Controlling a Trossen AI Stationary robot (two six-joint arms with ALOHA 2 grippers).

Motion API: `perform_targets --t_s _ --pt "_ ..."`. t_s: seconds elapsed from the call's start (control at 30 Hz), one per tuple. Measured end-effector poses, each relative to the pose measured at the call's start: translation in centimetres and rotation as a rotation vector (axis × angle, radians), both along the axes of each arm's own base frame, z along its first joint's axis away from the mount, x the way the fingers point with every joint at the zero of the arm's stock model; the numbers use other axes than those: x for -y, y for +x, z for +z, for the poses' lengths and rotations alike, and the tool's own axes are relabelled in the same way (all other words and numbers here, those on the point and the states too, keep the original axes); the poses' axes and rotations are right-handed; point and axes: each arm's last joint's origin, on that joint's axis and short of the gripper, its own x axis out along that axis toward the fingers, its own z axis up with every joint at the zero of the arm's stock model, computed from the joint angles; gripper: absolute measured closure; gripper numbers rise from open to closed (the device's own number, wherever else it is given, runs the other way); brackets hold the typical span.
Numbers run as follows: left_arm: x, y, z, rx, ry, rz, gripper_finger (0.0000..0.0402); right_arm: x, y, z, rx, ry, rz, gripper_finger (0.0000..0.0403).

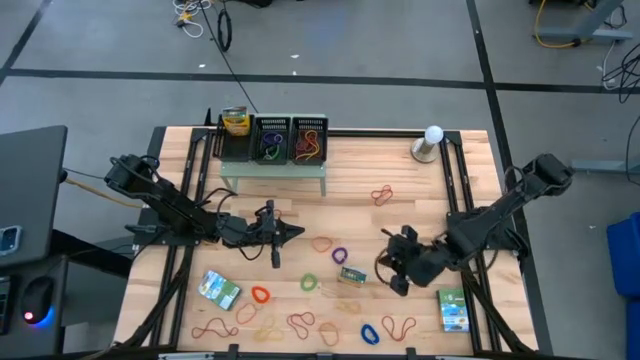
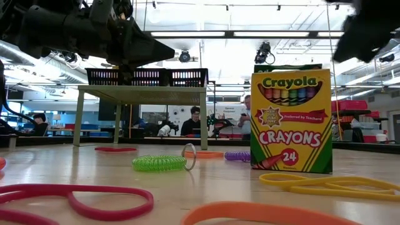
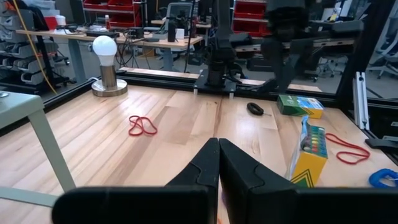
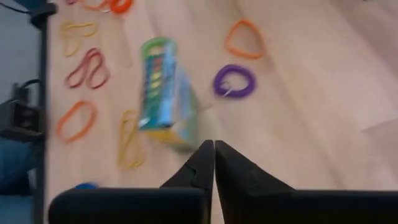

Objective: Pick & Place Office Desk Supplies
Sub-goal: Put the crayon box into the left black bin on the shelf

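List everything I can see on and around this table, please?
Crayon boxes: three, green and yellow; one mid-table, two near the front corners.
Rubber bands: many, mixed colours; mostly along the front.
Coil bands: several, green, purple, blue; mid-table.
Shelf: one, pale green; at the back.
Mesh trays: black; on the shelf.
Bulb: one, white; back right.
People: several; in the room behind.
Left fingers: shut, empty.
Right fingers: shut, empty, beside the middle box.

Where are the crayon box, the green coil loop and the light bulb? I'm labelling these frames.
Crayon box (image 2: 291, 122): low view, middle of its front face.
Green coil loop (image 2: 159, 164): low view, front edge of the coil.
Light bulb (image 3: 104, 46): left wrist view, centre of the white globe.
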Motion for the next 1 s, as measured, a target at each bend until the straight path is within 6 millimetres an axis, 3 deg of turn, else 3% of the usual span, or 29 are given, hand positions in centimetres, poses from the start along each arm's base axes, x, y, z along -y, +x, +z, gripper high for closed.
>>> perform_targets --t_s 0.13,0.27,0.43,0.57,0.77,1.0 --pt "0.0 0.0 0.0 0.0 0.0 0.0 0.039 -1.6 -0.9 -0.4 0.011 0.018 -0.01 0.0336" --pt "0.0 0.0 0.0 0.0 -0.001 0.0 0.039 -2.9 -1.2 -1.2 0.041 -0.015 -0.023 0.0263" --pt "0.0 0.0 0.0 0.001 -0.004 0.0 0.039 -4.1 -0.2 -2.3 0.097 -0.023 -0.043 0.017" --pt "0.0 0.0 0.0 0.001 -0.004 0.0 0.039 -4.7 0.8 -3.4 0.113 -0.022 -0.044 0.012" --pt "0.0 0.0 0.0 0.001 -0.004 0.0 0.039 -5.0 2.0 -5.0 0.113 -0.043 -0.043 0.0096" --pt "0.0 0.0 0.0 0.003 -0.009 0.006 0.039 -5.0 3.6 -6.3 0.135 -0.057 -0.048 0.0116"
